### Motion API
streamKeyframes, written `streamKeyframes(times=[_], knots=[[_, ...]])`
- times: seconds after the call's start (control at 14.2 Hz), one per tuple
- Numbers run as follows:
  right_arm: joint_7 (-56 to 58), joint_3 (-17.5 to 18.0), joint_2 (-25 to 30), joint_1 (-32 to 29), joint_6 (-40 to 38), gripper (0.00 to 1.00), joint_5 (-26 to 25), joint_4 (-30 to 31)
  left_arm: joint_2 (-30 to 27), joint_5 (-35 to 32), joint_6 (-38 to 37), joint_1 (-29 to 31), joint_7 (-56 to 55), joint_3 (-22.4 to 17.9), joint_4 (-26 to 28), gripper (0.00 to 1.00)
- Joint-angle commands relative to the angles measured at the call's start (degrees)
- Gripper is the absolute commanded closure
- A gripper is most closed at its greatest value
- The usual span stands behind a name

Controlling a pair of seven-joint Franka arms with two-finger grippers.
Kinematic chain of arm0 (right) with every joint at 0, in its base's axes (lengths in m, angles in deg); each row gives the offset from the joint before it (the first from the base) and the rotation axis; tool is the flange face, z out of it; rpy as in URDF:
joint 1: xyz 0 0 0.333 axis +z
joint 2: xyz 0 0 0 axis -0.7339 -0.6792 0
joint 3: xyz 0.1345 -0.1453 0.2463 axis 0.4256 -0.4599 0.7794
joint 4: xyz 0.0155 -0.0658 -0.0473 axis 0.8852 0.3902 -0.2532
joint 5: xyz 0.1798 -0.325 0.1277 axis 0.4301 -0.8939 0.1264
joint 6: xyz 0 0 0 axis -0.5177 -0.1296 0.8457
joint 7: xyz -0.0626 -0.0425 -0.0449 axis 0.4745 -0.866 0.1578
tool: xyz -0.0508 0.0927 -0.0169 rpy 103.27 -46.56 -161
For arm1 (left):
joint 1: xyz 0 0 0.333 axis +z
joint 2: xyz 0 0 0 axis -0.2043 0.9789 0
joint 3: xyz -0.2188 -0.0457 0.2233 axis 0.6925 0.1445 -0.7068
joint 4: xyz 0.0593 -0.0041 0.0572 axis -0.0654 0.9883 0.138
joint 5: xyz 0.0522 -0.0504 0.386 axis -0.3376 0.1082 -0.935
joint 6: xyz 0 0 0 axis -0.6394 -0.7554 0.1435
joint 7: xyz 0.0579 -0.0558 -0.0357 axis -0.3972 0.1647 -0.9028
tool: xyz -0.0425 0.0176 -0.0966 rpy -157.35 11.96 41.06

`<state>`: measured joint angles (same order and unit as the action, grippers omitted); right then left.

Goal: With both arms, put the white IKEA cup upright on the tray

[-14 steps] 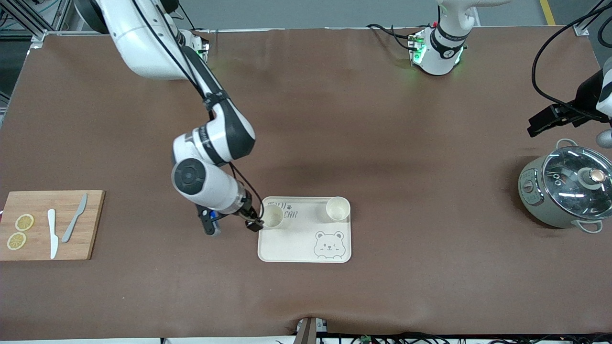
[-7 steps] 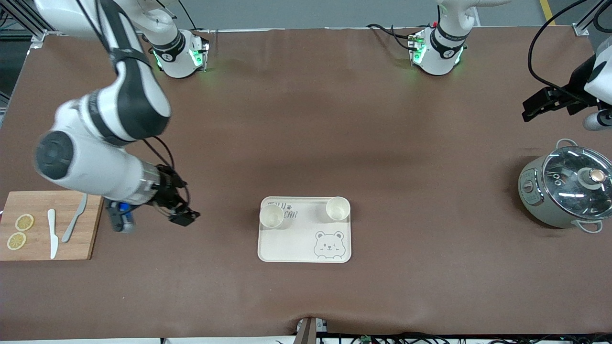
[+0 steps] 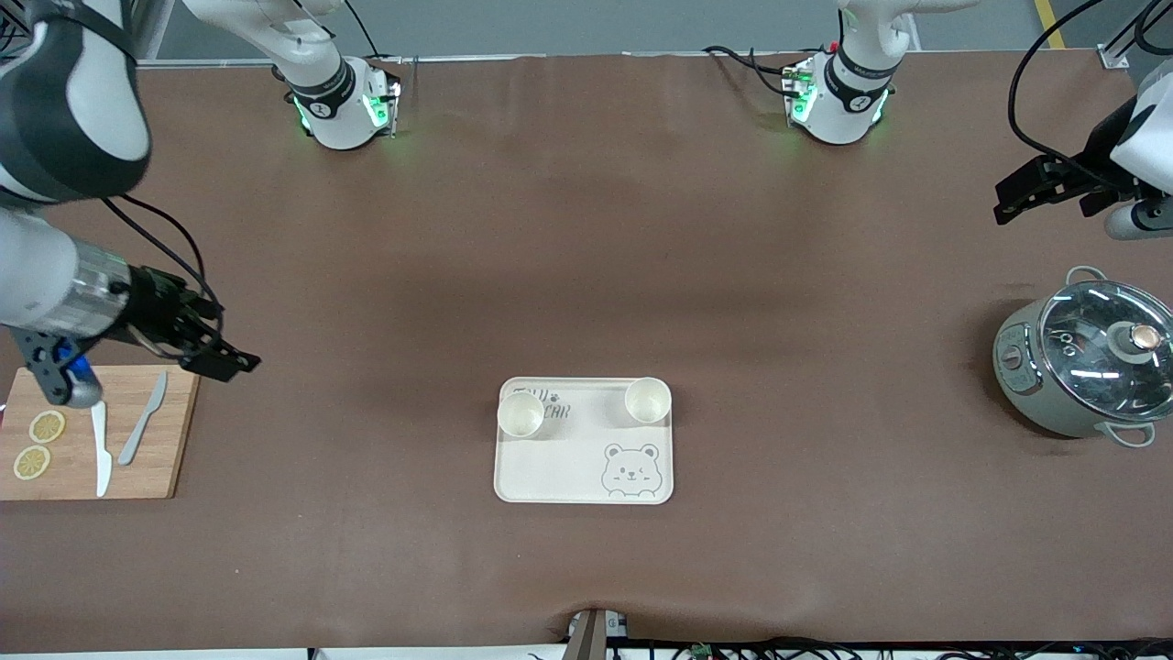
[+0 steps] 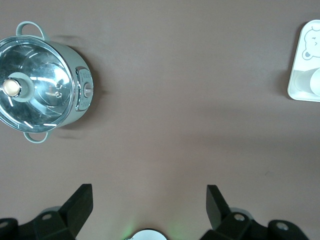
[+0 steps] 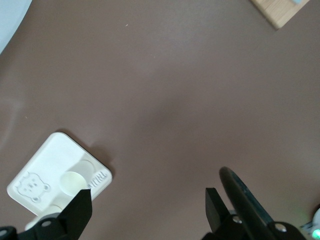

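The cream-white tray (image 3: 561,463) with the bear drawing lies in the middle of the table. Two white cups stand upright on it, one (image 3: 520,413) toward the right arm's end, one (image 3: 648,400) toward the left arm's end. My right gripper (image 3: 224,360) is open and empty, up in the air over the table by the cutting board's corner. Its wrist view shows open fingers (image 5: 80,211), the tray (image 5: 47,160) and a cup (image 5: 74,182). My left gripper (image 3: 1022,192) is open and empty, high over the table near the pot. Its wrist view shows the tray's edge (image 4: 304,65).
A wooden cutting board (image 3: 179,431) with two knives and lemon slices lies at the right arm's end. A grey-green pot with a glass lid (image 3: 1086,357) stands at the left arm's end; it also shows in the left wrist view (image 4: 42,92).
My right gripper let go of the cup on the tray and swung away and up toward the cutting board. My left gripper rose a little.
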<state>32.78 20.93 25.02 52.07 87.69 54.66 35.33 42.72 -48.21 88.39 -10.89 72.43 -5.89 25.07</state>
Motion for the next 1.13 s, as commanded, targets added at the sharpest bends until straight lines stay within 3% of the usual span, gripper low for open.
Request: streamKeyframes(times=[0.0, 0.07, 0.28, 0.63, 0.92, 1.06], knots=[[9.91, 0.88, 8.14, -4.93, 0.66, 0.00, -0.76, 9.29, -4.02, 1.27, 0.25, 0.07, 0.95, -0.08, 3.31, 0.00], [14.73, 0.88, 9.55, -5.99, 0.66, 0.00, -1.11, 10.95, -4.46, 1.35, 0.33, 0.15, 0.95, 0.01, 3.92, 0.00], [26.97, 0.88, 12.10, -7.14, -0.39, 0.00, -8.39, 11.15, -5.34, 1.97, 0.33, 0.07, 0.95, 0.01, 4.54, 0.00], [52.69, 0.88, 15.45, -9.25, -3.82, 0.00, -9.02, 11.15, -5.34, 2.93, 0.33, 0.15, 0.95, -0.17, 4.10, 0.00], [54.51, 1.32, 13.70, -8.54, -6.36, 0.00, -10.16, 3.34, -5.26, 2.94, 0.42, 0.15, 1.04, -0.17, 4.02, 0.00], [54.33, 1.32, 13.87, -8.46, -6.37, 0.00, -10.08, 4.37, -5.26, 2.85, 0.42, 0.15, 1.12, -0.17, 3.93, 0.00]])
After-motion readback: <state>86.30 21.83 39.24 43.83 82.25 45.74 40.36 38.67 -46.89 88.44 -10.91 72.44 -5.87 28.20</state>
